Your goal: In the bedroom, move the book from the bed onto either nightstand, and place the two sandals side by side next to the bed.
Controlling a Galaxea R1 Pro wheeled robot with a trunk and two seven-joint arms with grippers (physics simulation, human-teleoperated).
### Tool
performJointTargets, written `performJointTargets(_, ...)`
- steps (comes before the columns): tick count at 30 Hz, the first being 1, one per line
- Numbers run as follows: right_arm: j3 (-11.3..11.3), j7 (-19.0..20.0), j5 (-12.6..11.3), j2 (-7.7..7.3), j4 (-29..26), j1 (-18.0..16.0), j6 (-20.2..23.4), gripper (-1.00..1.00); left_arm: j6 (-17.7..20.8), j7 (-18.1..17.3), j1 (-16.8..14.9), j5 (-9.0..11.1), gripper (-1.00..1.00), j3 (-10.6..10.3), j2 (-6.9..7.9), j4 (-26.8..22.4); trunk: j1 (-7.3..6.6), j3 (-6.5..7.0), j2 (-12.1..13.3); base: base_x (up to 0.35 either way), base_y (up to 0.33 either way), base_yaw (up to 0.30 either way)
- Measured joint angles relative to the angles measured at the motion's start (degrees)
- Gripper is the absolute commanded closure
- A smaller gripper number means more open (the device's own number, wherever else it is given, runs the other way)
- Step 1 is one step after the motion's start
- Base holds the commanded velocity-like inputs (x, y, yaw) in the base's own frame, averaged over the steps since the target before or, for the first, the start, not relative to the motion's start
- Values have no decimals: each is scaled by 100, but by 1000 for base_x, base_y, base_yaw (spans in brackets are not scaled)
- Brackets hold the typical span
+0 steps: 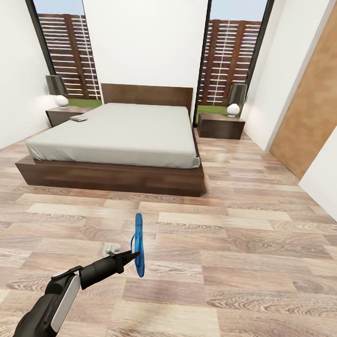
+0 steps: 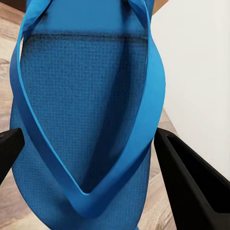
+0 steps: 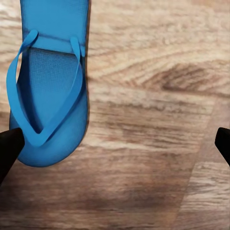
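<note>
Light wood-plank floor runs up to the low bed, dark-brown frame under a smooth pale-grey mattress. Left tool is clamped on a bright blue sandal with a woven-textured sole, held on edge above the floor. Right tool is spread wide over the second sandal, flat on the planks. A small book lies at the mattress's far left corner, beside a nightstand with a lamp.

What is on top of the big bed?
On the pale-grey mattress of the dark-brown wooden bed, a small thin book lies near the far left corner. Its cover is too small to read.
</note>
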Motion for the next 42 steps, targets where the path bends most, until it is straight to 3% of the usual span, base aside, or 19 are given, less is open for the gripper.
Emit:
performJointTargets(23, 0, 5, 8, 8, -13, 0, -3, -100, 8, 0, 1, 8, 100, -7, -2, -2, 44, -36, -80, 0, 0, 0)
performJointTargets(29, 11, 76, 15, 9, -25, 0, -310, -100, 8, 0, 1, 8, 100, -1, 0, -2, 44, -36, -80, 0, 0, 0)
performJointTargets(31, 15, 206, 18, 9, -26, 0, -351, -100, 8, 0, 1, 8, 100, -2, -1, -2, 44, -36, -80, 0, 0, 0)
performJointTargets(36, 11, 977, 16, 9, -26, 0, -379, -100, 8, 0, 1, 8, 100, -1, -2, -2, 44, -36, -80, 0, 0, 0)
performJointTargets(42, 9, 1122, 14, 9, -26, 0, -381, -100, 8, 0, 1, 8, 100, 0, 0, 0, 44, -36, -80, 0, 0, 0)
